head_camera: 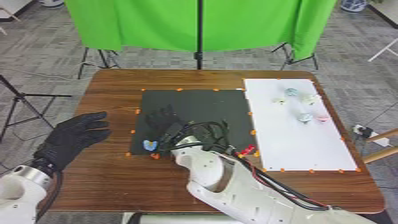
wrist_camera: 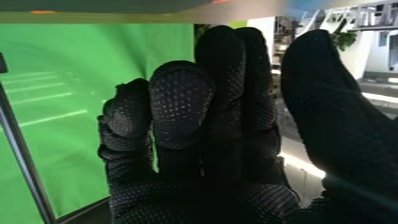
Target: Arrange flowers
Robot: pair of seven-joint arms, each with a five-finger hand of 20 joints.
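Left arm (head_camera: 18,190) and right arm (head_camera: 206,172): rounded white shells. Left collar (head_camera: 32,173): silver. Left hand (head_camera: 67,139) and right hand (head_camera: 163,121): black fabric, the right dot-textured. Right-side cables (head_camera: 289,192): black, alongside a red wire (head_camera: 259,177).

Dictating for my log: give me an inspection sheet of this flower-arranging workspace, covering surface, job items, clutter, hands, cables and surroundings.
Surface: brown wooden table; oblong black mat, with a long white sheet to its right.
Job's things: small pale blue, white and pink flowers on the sheet's far half; small blue piece and red piece at the mat's near edge, too small to identify.
Clutter: orange markers around mat and sheet.
Hands: black-gloved left hand, open, left of the mat; black-gloved right hand, open, over the mat.
Cables: black and red cables along the right arm.
Surroundings: green cloth backdrop, grey carpet.
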